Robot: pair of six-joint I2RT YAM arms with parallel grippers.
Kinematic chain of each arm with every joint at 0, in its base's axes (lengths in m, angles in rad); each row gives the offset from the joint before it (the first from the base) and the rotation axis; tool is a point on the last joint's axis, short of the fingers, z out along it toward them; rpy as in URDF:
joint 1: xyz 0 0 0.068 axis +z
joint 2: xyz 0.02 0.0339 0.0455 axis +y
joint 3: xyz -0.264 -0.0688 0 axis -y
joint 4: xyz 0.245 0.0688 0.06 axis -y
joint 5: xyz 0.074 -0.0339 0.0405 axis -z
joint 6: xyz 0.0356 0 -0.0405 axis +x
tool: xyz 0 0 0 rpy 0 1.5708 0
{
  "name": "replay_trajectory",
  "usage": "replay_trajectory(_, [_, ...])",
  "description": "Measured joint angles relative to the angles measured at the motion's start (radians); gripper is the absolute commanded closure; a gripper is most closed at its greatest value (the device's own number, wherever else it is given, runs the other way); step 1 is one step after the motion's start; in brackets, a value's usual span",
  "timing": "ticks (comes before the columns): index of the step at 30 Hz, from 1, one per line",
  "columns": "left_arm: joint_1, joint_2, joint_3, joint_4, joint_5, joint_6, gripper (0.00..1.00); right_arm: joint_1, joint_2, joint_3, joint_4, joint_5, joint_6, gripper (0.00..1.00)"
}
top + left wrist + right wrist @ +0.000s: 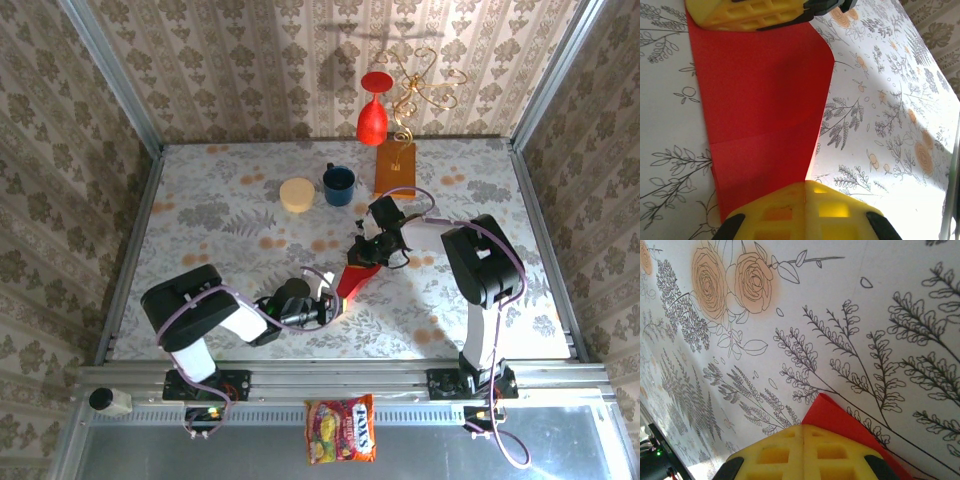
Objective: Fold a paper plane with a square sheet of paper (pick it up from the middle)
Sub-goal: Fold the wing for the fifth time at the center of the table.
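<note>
A floral-patterned worktop (200, 230) carries folded red paper (351, 281) near its middle. Toward the back sit a blue mug (338, 185), a cream disc (296, 194) and an orange-brown block (395, 168).

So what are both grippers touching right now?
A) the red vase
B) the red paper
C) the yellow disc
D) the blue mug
B: the left gripper and right gripper, both shut, press on opposite ends of the paper.

The right gripper (803, 440), yellow fingers (772, 456) pressed together, sits over a corner of red paper (837, 419) on a tablecloth (850, 300) printed with ferns (840, 360) and orange roses (735, 282).
</note>
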Motion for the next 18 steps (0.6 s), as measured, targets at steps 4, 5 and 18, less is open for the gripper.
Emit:
replay_trajectory(4, [0.013, -0.02, 0.003, -0.019, -0.011, 0.0, 1.0, 0.0, 0.0, -0.002, 0.003, 0.0, -0.007, 1.0])
replay_trajectory(5, [0.017, -0.02, 0.003, -0.023, -0.014, 0.0, 1.0, 0.0, 0.0, -0.002, 0.003, 0.0, -0.01, 1.0])
replay_trajectory(18, [0.032, 0.013, 0.003, -0.023, -0.026, 0.0, 1.0, -0.001, 0.0, -0.006, 0.012, -0.002, -0.017, 1.0])
